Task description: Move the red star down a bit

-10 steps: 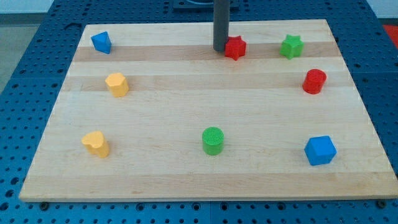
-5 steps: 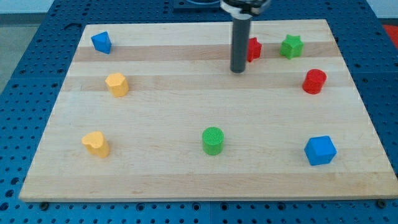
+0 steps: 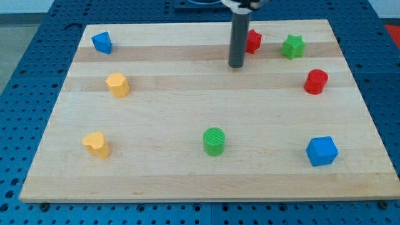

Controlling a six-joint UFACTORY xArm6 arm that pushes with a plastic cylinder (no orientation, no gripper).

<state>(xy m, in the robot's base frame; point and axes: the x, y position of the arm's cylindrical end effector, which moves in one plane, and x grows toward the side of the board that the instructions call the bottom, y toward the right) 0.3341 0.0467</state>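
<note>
The red star (image 3: 254, 41) lies near the board's top edge, right of centre, partly hidden behind my rod. My tip (image 3: 236, 65) rests on the board just below and to the left of the red star. I cannot tell if the rod touches the star. A green star (image 3: 292, 47) sits just right of the red star.
A red cylinder (image 3: 316, 82) is at the right. A blue cube (image 3: 322, 150) is at the lower right, a green cylinder (image 3: 214, 141) at the bottom centre. Two yellow blocks (image 3: 117, 84) (image 3: 96, 144) lie on the left, a blue block (image 3: 102, 42) at the top left.
The red star has shifted right and slightly up, closer to the green star. My tip moved right and down from beside the star, then back up a little.
</note>
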